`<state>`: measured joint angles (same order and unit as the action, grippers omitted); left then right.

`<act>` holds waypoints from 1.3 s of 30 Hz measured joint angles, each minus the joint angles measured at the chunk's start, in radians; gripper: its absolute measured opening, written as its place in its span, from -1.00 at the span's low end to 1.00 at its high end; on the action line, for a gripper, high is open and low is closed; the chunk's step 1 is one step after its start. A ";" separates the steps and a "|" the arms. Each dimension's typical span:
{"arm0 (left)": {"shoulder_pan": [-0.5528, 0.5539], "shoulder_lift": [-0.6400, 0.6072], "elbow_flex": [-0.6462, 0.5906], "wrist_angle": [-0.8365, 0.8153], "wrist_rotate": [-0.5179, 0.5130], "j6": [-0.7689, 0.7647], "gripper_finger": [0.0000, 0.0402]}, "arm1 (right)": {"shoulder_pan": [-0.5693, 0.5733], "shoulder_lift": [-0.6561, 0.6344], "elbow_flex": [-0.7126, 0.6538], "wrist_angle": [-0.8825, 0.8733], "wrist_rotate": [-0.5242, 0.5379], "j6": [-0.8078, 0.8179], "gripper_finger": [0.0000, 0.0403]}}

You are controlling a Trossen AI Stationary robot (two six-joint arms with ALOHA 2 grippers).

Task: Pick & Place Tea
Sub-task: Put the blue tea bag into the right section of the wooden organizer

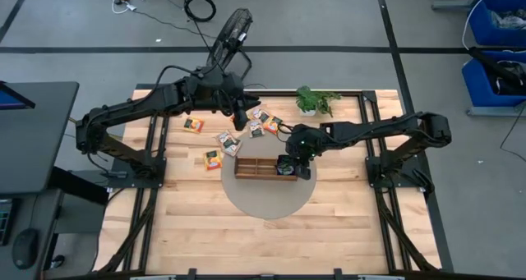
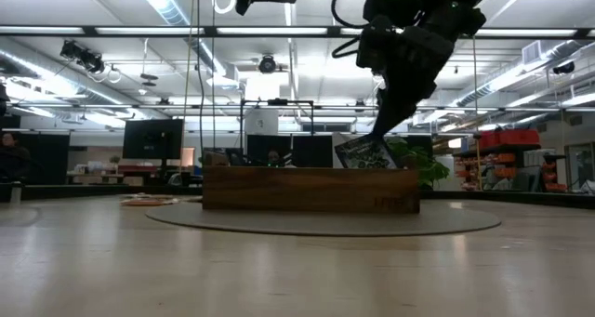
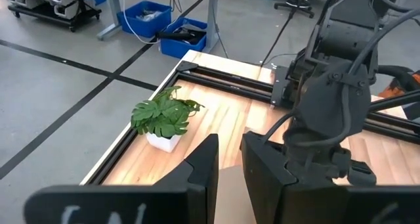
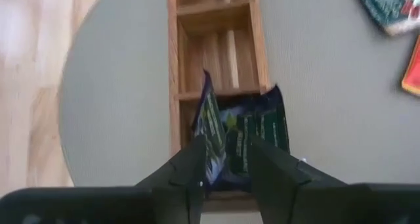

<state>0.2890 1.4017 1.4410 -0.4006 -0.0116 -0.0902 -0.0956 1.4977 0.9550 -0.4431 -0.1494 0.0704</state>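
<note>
While the right gripper (image 4: 225, 159) slants down over the right end compartment of the wooden tray (image 1: 255, 167), its fingers are part open around a dark tea packet (image 4: 246, 135) standing on edge, partly inside that compartment. Loose packets (image 1: 228, 142) lie beyond the tray's far side, nearer the left gripper (image 3: 228, 166), narrowly parted and empty.

A light wooden table (image 1: 205, 231) carries a round grey mat (image 1: 263, 202) bearing a long wooden tray (image 1: 256, 167); loose tea packets (image 1: 230, 142) and a small potted plant (image 1: 315, 102) lie near its far edge.
</note>
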 joint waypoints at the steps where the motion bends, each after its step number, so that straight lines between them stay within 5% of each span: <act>1: 0.000 0.000 0.000 0.000 0.000 0.000 -0.63 | 0.000 0.003 0.000 -0.006 0.000 0.000 -0.42; 7: 0.000 0.000 0.000 -0.001 0.000 0.000 -0.63 | 0.000 0.036 0.000 -0.007 0.000 0.003 -0.52; 14: 0.000 0.000 0.000 -0.001 0.000 0.005 -0.63 | 0.000 0.029 0.000 0.003 0.000 0.024 -0.96; 39: 0.021 0.000 -0.001 -0.001 -0.004 0.027 -0.63 | 0.061 -0.076 -0.050 0.053 0.187 0.256 -1.00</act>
<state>0.3101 1.4014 1.4399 -0.4019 -0.0158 -0.0631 -0.0347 1.4214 0.9051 -0.3898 0.0374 0.3265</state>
